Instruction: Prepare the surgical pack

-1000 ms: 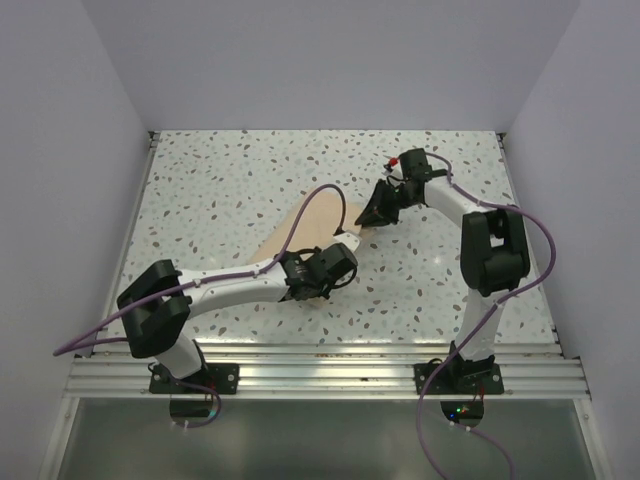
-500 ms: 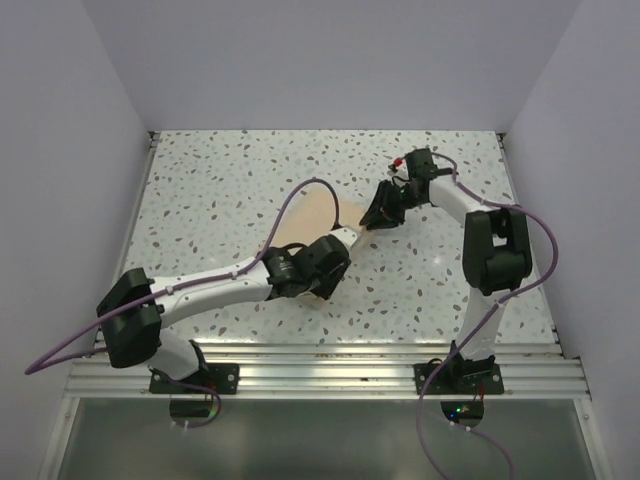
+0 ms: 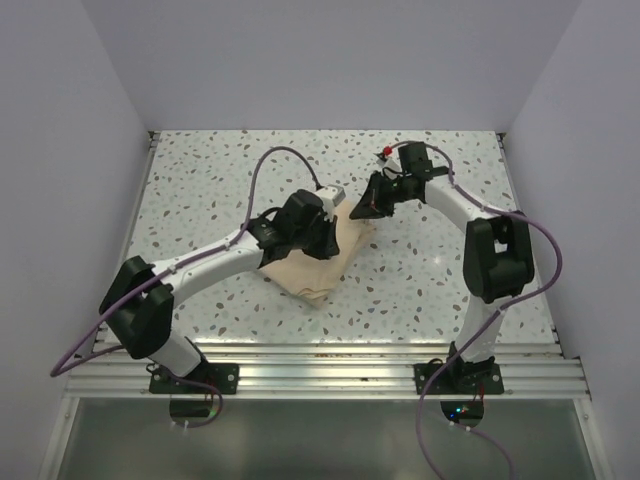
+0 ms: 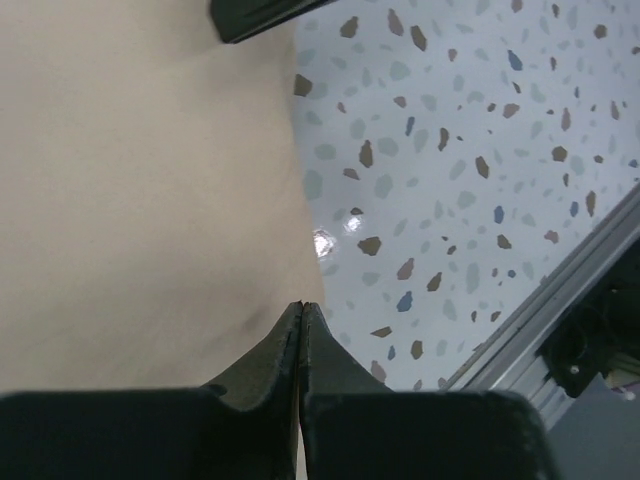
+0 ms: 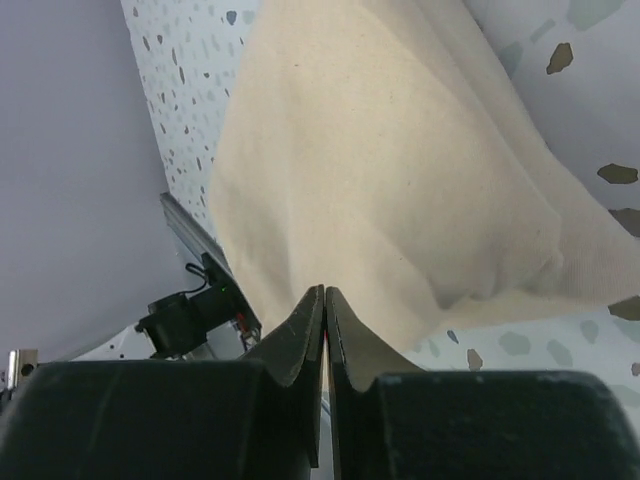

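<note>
Tan bundle (image 3: 325, 265) partly under left arm (image 3: 215, 262), cropped at both wrist views' edges.

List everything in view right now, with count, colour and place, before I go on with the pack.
tan folded cloth bundle: one, tan, mid-table, partly hidden by the left arm; no tray, instruments or gauze show
white speckled table: one, white with dark flecks, under everything
grooved aluminium rail: one, silver, near edge of the table, carrying both arm bases
purple cables: two, purple, one looping along each arm
plain walls: three, pale grey, left, back and right of the table
left gripper: one, black, shut, tips at the cloth's edge; whether it pinches cloth cannot be told
right gripper: one, black, shut, at the bundle's far right corner
</note>
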Robot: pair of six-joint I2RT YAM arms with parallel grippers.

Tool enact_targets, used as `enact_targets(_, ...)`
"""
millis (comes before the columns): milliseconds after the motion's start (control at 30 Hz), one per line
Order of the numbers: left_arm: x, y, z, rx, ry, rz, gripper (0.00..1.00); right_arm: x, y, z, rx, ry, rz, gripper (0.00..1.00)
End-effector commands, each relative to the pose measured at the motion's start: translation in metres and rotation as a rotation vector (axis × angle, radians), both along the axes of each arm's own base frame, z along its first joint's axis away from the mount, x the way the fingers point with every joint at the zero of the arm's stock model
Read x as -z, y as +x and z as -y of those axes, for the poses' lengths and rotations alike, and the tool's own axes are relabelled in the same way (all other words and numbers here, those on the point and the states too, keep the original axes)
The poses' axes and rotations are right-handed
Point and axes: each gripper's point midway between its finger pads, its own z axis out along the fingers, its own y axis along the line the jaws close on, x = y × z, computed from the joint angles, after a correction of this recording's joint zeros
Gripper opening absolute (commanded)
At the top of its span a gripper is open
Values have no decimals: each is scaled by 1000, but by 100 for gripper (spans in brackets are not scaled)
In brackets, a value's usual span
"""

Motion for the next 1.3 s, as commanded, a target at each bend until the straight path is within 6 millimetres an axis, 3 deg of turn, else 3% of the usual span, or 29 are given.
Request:
enact_targets(0,-14,-4,45,125,-189,-19,1,18,14,-8,-8,57,-31,6)
enact_targets(67,0,-9,50,146,-204,-54,0,31,12,-5,-9,51,-56,3)
enact_targets(167,35,-21,38,132,-170,-128,0,55,-1,8,8,28,-87,2)
enact_targets(267,68,-37,16,101,-118,-188,0,62,-5,14,13,30,-112,2)
enact_targets(433,67,-39,-6,83,-48,-178,0,38,1,17,3,16,-55,2)
enact_targets(567,33,-32,-7,99,-51,-99,0,-4,16,12,11,46,24,2)
enact_targets(667,20,-31,-6,96,-64,-94,0,-23,19,2,10,93,49,2)
enact_targets(733,12,-30,-1,99,-97,-88,0,-24,20,0,17,111,40,2)
enact_targets(833,13,-28,6,91,-131,-102,0,-11,14,-2,10,121,5,2)
enact_targets(1067,38,-32,23,119,-181,-164,0,53,-9,13,15,54,-76,1)
enact_targets(1267,80,-40,4,77,-79,-232,0,69,-17,29,23,2,-88,1)
